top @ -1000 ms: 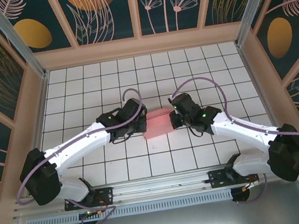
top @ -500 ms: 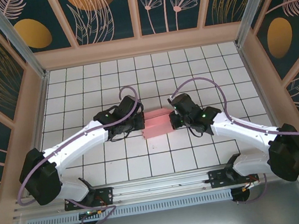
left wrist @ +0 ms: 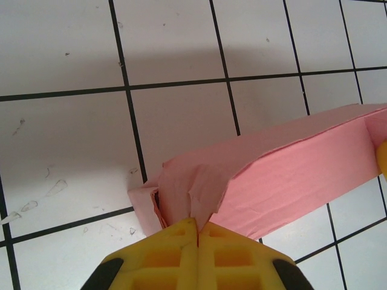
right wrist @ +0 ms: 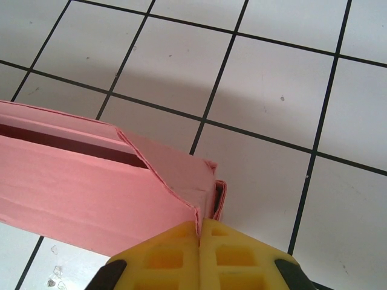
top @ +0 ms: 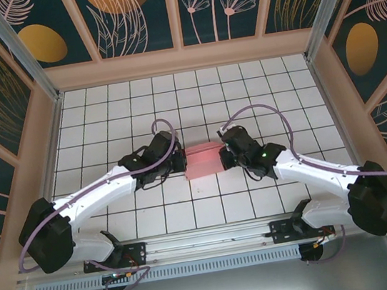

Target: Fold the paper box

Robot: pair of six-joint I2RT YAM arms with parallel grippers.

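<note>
From above, the pink paper box (top: 204, 160) lies mid-tabletop (top: 116, 105), hemmed in between the left arm (top: 106, 190) and the right arm (top: 305, 169), with patterned walls (top: 132, 16) beyond.

At the left wrist, the yellow left fingers (left wrist: 163, 260) are closed together and press into the box's crumpled left end.

At the right wrist, the right fingers (right wrist: 236, 254), likewise closed, touch the box's right end corner. A dark slot gapes along the box's top.

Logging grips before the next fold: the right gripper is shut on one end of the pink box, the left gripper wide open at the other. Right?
No: the left gripper is shut too, pinching an end flap of the paper box, as the left wrist view shows. The rest holds.
</note>
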